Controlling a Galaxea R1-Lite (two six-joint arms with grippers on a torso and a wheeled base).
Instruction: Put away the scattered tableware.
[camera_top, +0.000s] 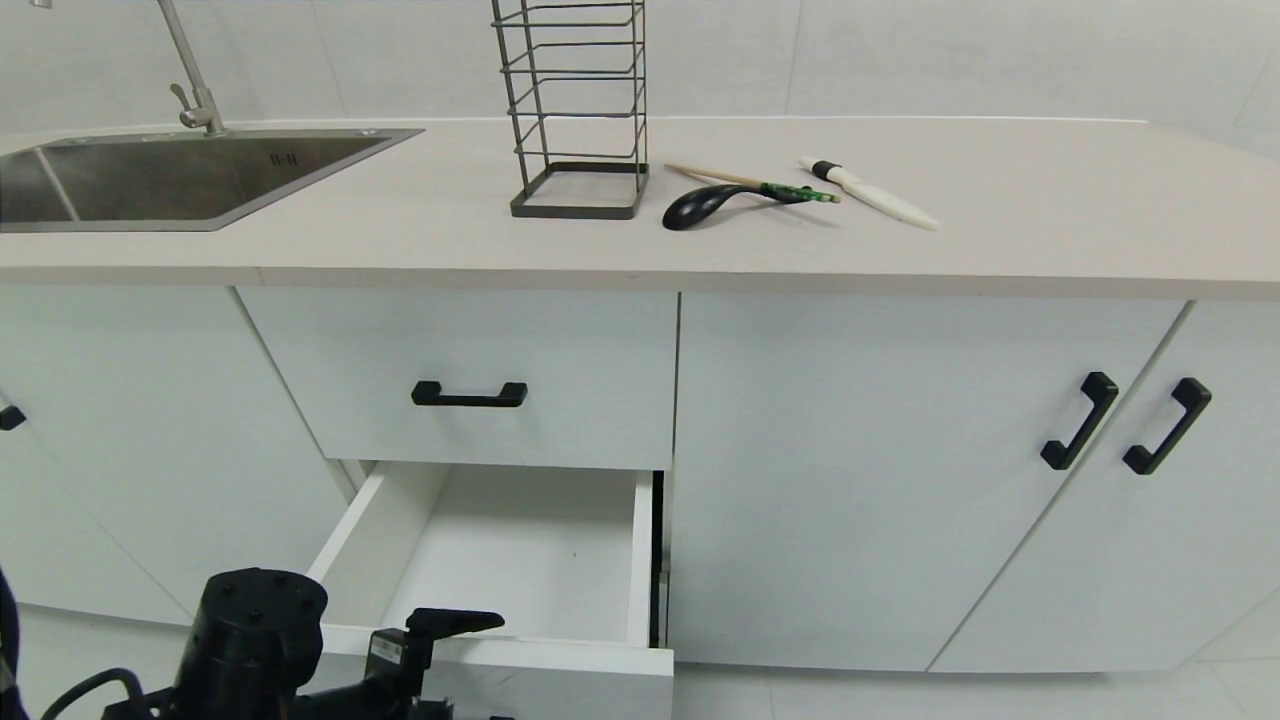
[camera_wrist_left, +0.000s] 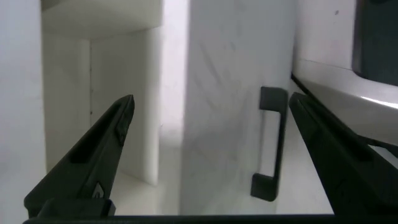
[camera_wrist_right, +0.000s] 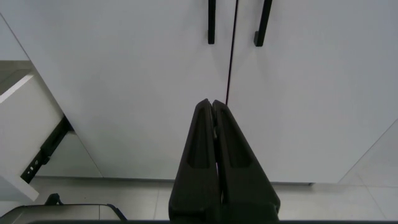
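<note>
1. Saw a small dark mark on the inner wall of the sink (camera_top: 180, 175), too small to read.
2. Found left gripper (camera_top: 440, 640) low, just in front of the pulled-out lower drawer (camera_top: 640, 550), by its front panel. In wrist view, saw left gripper (camera_wrist_left: 211, 99) facing a white panel w/ a black handle (camera_wrist_left: 270, 152).
3. Saw its fingers (camera_wrist_left: 99, 146) spread wide, gripping nothing; handle showed farther off btwn them, nearer one finger, no contact visible.
4. Found right gripper (camera_wrist_right: 211, 102) pointed at the white cabinet doors (camera_wrist_right: 124, 74), approx. at the seam btwn them, below two black door handles (camera_wrist_right: 211, 22).
5. Saw its fingers pressed flat together, nothing held.
6. Spotted the tableware on the counter (camera_top: 1000, 220), right of the wire rack (camera_top: 580, 110): black spoon (camera_top: 705, 203), chopsticks (camera_top: 750, 182) crossing over its handle, and a white utensil (camera_top: 870, 192) w/ a black band just beside them, to the right. Found all three well apart from both grippers.
</note>
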